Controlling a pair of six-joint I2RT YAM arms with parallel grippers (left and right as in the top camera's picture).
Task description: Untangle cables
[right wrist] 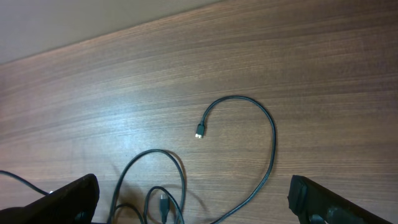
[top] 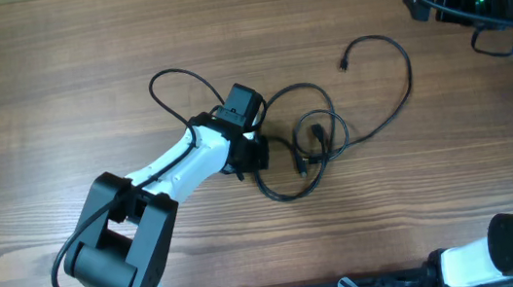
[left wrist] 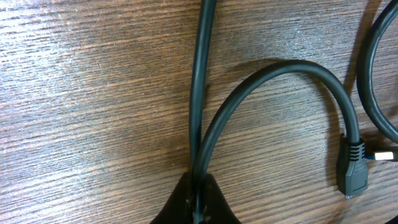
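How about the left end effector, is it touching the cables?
Touching. The left wrist view shows the left end effector shut on the cables, pinching two strands.

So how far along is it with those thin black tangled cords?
One strand of the thin black cords, with its small plug, lies loose. The left gripper is shut on two strands beside the tangle. Remaining: the crossed loops in the middle; the right gripper hangs open, holding nothing.

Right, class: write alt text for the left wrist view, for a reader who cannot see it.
The left hand, shut, pinches two black cable strands over a wooden table. One runs straight up out of frame; the other arches right and ends in a black plug lying on the wood.
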